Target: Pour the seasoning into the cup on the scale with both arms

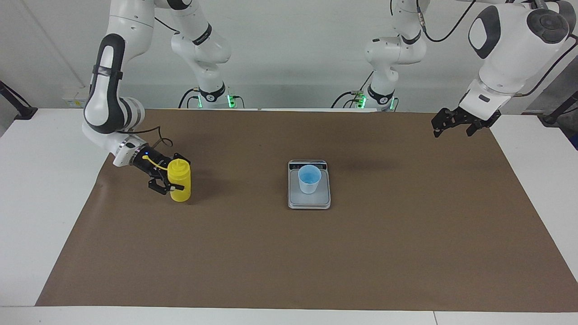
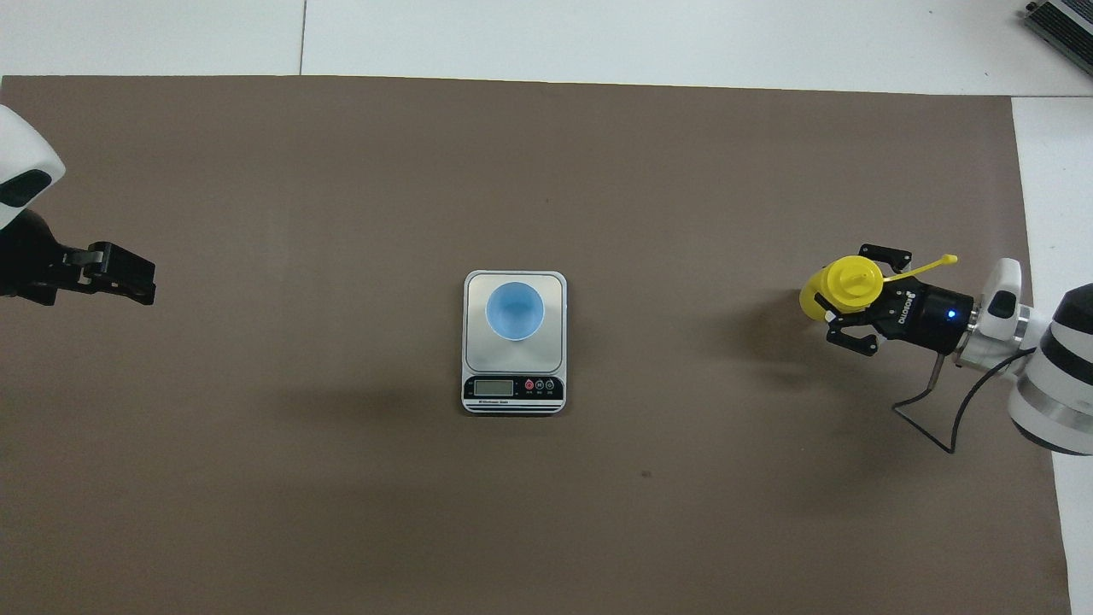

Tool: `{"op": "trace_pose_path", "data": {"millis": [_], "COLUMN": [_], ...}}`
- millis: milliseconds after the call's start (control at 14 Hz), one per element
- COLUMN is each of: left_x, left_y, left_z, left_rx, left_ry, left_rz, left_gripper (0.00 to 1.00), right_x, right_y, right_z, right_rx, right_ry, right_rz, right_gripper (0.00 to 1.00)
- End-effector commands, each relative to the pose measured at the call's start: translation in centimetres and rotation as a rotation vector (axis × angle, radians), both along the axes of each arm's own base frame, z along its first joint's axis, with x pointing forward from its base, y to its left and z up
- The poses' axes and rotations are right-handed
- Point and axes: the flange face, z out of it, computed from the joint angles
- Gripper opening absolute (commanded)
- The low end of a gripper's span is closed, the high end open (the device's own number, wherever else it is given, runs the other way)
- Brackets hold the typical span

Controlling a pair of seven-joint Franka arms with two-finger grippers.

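The seasoning (image 1: pixel 179 183), a yellow squeeze bottle with its cap strap sticking out, stands upright toward the right arm's end of the table, its base at or just above the brown mat. My right gripper (image 1: pixel 173 179) is shut on its body from the side; from overhead the seasoning (image 2: pixel 845 286) shows its nozzle top between the fingers of the right gripper (image 2: pixel 844 296). The light blue cup (image 1: pixel 309 179) (image 2: pixel 515 309) stands on the silver scale (image 1: pixel 309 202) (image 2: pixel 512 389) mid-mat. My left gripper (image 1: pixel 452 128) (image 2: pixel 141 278) waits open in the air over the left arm's end of the mat.
A brown mat (image 1: pixel 289 253) covers most of the white table (image 1: pixel 36 180). A black cable (image 2: pixel 939 418) loops from the right wrist over the mat. Bare mat lies between the bottle and the scale.
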Motion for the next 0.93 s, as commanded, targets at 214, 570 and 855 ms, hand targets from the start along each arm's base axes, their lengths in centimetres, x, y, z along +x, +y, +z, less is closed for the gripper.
{"op": "trace_pose_path", "data": {"millis": [214, 570, 855], "left_x": [-0.7, -0.7, -0.7], "left_y": [0.3, 0.3, 0.3], "left_z": [0.0, 0.0, 0.1], "left_rx": [0.01, 0.01, 0.01], "left_ry": [-0.011, -0.011, -0.013], "left_rz": [0.001, 0.001, 0.001], "left_gripper": [1.0, 1.0, 1.0], "right_x": [-0.5, -1.5, -1.8], "right_y": [-2.0, -4.2, -4.6], "right_z": [-0.2, -1.0, -2.2], "right_rx": [0.104, 0.095, 0.101], "right_ry": [-0.019, -0.003, 0.009], "right_rz": [-0.041, -0.071, -0.075], "right_gripper": [0.48, 0.53, 0.71]}}
